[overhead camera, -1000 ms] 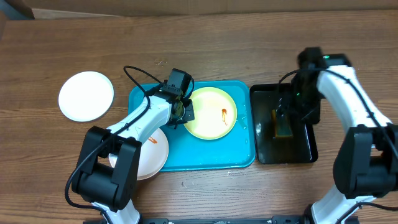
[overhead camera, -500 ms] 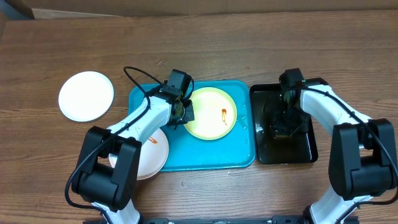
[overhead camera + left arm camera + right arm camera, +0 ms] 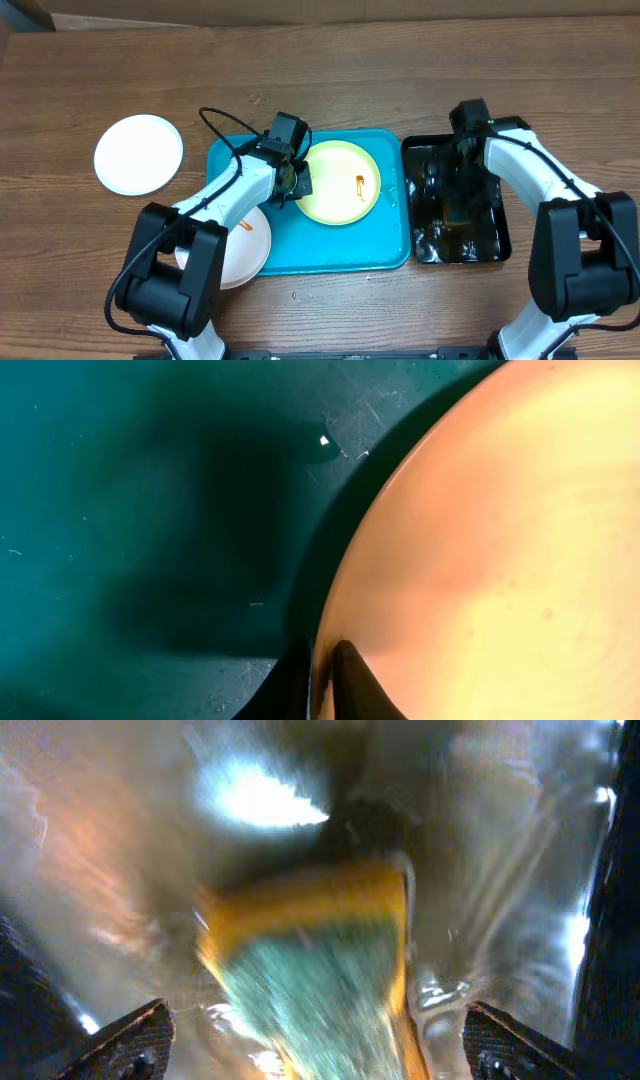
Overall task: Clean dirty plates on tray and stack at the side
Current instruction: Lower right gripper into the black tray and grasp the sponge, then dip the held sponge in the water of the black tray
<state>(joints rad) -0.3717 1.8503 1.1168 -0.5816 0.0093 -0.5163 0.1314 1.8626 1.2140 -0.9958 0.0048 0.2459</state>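
Yellow plate point(image 3: 345, 185): mid-frame on tray point(image 3: 330, 255), left rim clenched in your left gripper point(image 3: 320, 685). White plate point(image 3: 139, 153) far left; smeared plate point(image 3: 250, 248) lower left. Your right gripper point(image 3: 330, 1040) hangs released, spread wide, over sponge point(image 3: 310, 950).

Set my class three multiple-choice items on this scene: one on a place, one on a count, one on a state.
1. Where does the sponge lie? A. on the floor B. in the black tray C. on a shelf
2. How many plates show? A. three B. five C. one
3. The left end effector is: A. wide open B. holding a cup C. shut on the yellow-green plate

Key: 1 B, it lies within that tray's walls. 2 A, two white, one yellow-green. 3 C, its fingers pinch the rim.
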